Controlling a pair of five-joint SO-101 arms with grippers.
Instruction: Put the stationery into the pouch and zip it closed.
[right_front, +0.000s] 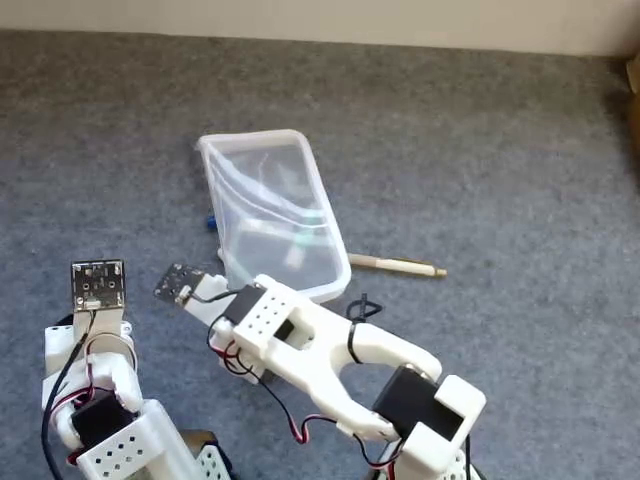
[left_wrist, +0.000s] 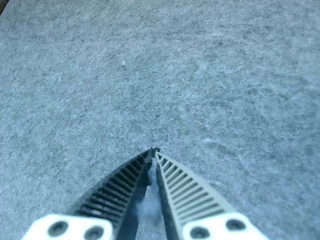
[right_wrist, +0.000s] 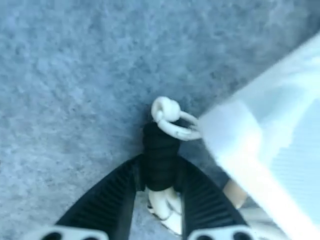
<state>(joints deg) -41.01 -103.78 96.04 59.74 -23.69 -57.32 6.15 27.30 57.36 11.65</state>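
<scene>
- High view: the translucent pouch (right_front: 268, 205) lies flat on the grey carpet (right_front: 500, 150) near the middle of the scene. Pale and greenish shapes show through its wall, too blurred to tell what they are.
- A cream pen (right_front: 396, 265) lies on the carpet outside the pouch. One end is just beside the pouch's near right corner and the rest points away from it.
- A small blue thing (right_front: 212, 221) peeks out at the pouch's far left edge; it cannot be told what it is.
- The right arm stretches from the near right across to the pouch's near left corner.
- In the right wrist view, the right gripper (right_wrist: 160, 167) has its dark fingers pressed in on a black zipper pull (right_wrist: 160, 150), pinching it.
- A white ring (right_wrist: 175, 127) with a bead links that pull to the pouch corner beside it.
- The left arm stands at the near left, well apart from the pouch.
- In the left wrist view, the left gripper (left_wrist: 152, 151) hangs above bare carpet, its fingertips pressed together with nothing between them.
</scene>
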